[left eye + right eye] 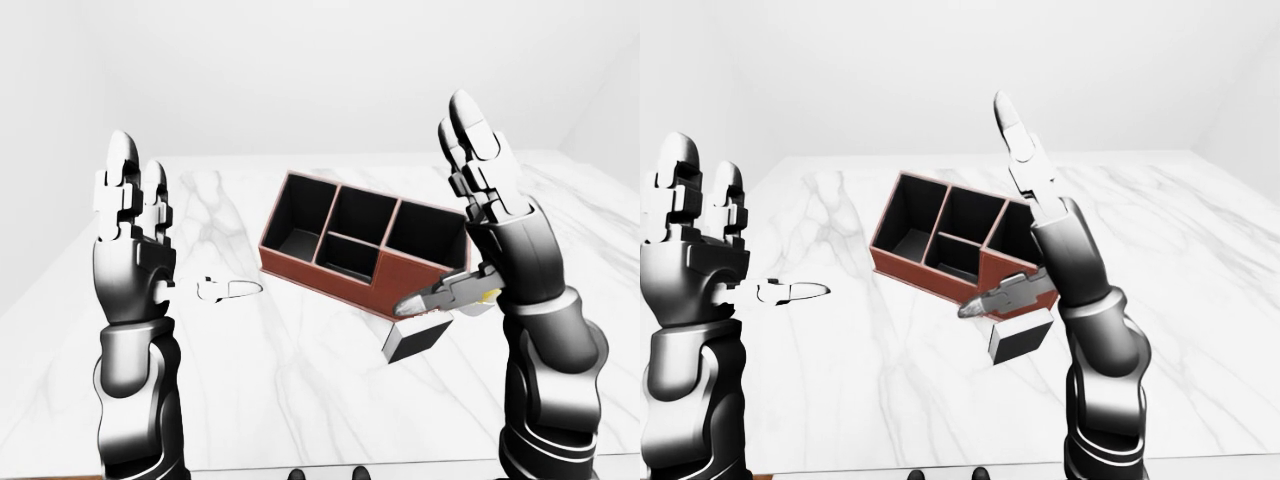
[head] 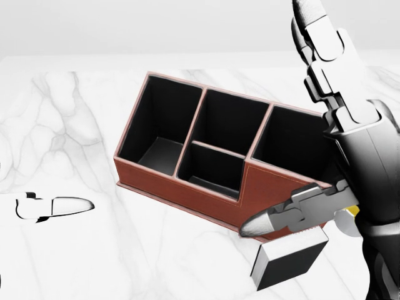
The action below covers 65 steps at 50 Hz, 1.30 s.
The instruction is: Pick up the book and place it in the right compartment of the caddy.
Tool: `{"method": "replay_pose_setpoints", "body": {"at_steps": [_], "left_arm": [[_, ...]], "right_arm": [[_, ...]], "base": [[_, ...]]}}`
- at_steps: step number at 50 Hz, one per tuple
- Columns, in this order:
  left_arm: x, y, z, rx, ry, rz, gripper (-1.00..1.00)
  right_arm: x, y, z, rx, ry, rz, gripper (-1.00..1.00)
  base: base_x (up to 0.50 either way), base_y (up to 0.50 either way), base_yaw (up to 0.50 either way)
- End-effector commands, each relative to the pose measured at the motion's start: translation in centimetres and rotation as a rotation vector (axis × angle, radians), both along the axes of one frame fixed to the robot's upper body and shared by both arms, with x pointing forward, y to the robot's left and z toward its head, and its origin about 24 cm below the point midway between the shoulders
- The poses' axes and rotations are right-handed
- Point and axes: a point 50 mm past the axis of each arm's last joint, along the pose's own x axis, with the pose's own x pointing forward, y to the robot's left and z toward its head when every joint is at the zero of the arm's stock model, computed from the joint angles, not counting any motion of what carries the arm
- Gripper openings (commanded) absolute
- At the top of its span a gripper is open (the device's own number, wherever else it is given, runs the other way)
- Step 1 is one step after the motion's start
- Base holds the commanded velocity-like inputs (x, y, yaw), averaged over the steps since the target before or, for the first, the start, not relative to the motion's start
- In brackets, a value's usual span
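The book (image 2: 289, 262), a thick black block with a white edge, lies on the marble table just below the caddy's right end. The red-brown caddy (image 2: 187, 190) stands at an angle, and its black compartments look empty, including the right one (image 2: 289, 142). My right hand (image 1: 482, 205) is raised and open, fingers pointing up. Its thumb (image 2: 269, 222) reaches left just above the book without gripping it. At the left my left hand (image 1: 135, 235) is also raised and open, with its thumb tip (image 2: 56, 207) over bare table.
A white cup with a yellow inside (image 2: 347, 220) peeks out behind my right palm, beside the caddy's right end. The white marble table (image 1: 300, 400) spreads all round; its far edge meets a plain wall.
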Motion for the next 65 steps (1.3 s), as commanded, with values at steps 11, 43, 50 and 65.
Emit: {"method": "replay_pose_setpoints", "body": {"at_steps": [11,43,50,65], "left_arm": [[-0.2,-0.1,0.1,-0.002,-0.008,-0.008,1.0],[-0.4,-0.1,0.5,-0.013,-0.029,-0.015,1.0],[-0.5,-0.1,0.6,-0.016,-0.033,-0.017,1.0],[-0.5,-0.1,0.6,-0.021,-0.038,-0.019,1.0]], "right_arm": [[-4.2,2.2,-2.5,-0.376,-0.001,-0.003,0.57],[-4.5,1.6,-8.2,-0.563,0.343,-0.115,0.65],[-4.0,1.3,-9.4,-0.605,0.405,-0.138,0.67],[-2.9,0.9,-11.3,-0.668,0.475,-0.2,0.65]], "base": [[0.0,0.0,0.0],[0.0,0.0,0.0],[0.0,0.0,0.0],[0.0,0.0,0.0]]}}
